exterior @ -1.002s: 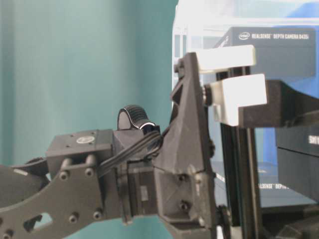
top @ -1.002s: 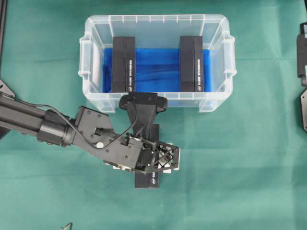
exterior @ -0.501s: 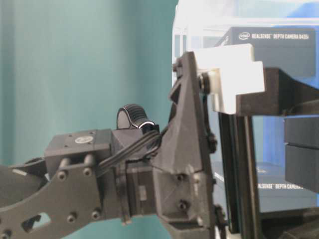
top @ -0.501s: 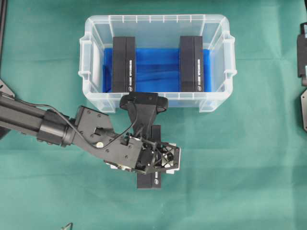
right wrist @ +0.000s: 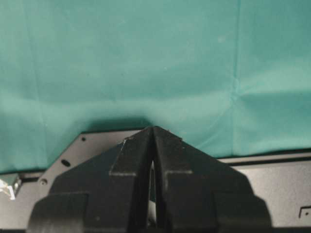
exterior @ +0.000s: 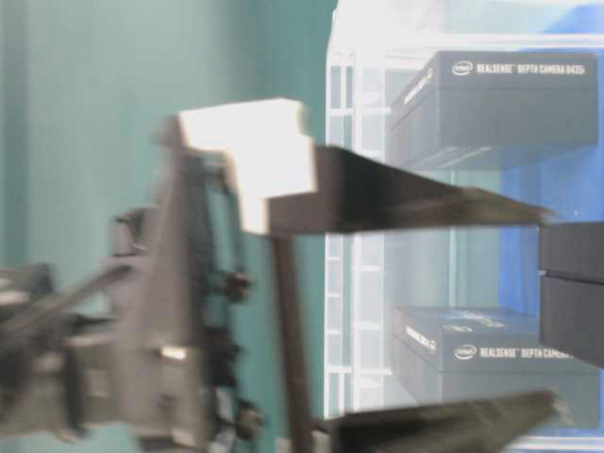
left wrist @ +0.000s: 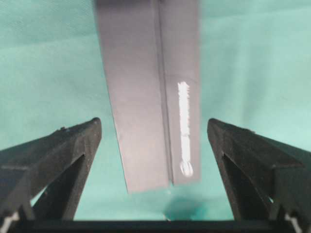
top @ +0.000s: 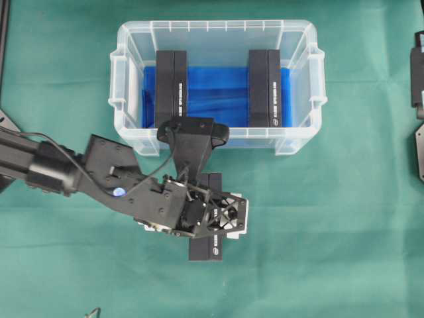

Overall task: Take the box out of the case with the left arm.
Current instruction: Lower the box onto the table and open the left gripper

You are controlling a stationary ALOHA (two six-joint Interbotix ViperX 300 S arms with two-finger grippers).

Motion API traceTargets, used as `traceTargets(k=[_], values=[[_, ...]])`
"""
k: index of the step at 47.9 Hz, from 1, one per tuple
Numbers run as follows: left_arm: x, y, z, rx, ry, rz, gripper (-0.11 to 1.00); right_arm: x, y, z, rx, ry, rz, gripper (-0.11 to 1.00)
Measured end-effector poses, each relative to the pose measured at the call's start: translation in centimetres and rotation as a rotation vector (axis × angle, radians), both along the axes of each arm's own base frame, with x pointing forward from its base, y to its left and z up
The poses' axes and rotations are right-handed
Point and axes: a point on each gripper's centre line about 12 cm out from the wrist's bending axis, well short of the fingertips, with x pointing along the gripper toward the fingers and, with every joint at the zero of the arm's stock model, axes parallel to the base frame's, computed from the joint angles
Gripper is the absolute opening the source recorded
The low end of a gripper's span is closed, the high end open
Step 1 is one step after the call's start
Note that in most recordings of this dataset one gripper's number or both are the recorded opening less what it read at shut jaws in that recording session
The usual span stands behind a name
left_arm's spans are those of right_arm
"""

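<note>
The box (top: 211,246) lies flat on the green desk (top: 344,218), in front of the case (top: 132,142) and clear of its near wall; it is out of the tub, so the task's main step looks done. The left pincer (top: 222,217) hangs directly over the box with its jaws spread wide; in the wrist view the two black fingers (left wrist: 58,150) stand well apart on either side of the box with green cloth showing in both gaps, so nothing is gripped. That straddling pose fits a release: the fingers are parted along the box's narrow width, the way it would have been pinched for the lift.

Two more black boxes stay in the case, one on the left (top: 171,89) and one on the right (top: 265,87), both on the blue lining (top: 218,93) with a broad bare strip between them. The right pincer (right wrist: 153,160) shows in its own wrist view with its jaws pressed together on nothing, over bare cloth; the right arm sits at the far right edge of the overhead view, well away from the work.

For room: the case's near rim is close behind the left wrist, so a straight rise looks the safest way off the box; the desk is open to the right and toward the near edge. The table-level view is motion-blurred and adds little.
</note>
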Motion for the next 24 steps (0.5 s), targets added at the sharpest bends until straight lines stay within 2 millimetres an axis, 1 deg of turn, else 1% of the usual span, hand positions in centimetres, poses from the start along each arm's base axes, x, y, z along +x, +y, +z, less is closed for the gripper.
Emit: traceTargets(k=[7,18,24], values=[[0.6,0.3,2.4,0.005,-0.011,-0.017,0.86,0.0,0.0,0.0,0.000,0.000,-0.001,0.02],[0.6,1.4,5.9,0.028,0.027,-0.029,0.86,0.0,0.0,0.0,0.000,0.001,-0.001,0.02],[0.7,1.7,6.7,0.031,0.023,-0.024,0.86,0.0,0.0,0.0,0.000,0.000,-0.001,0.02]])
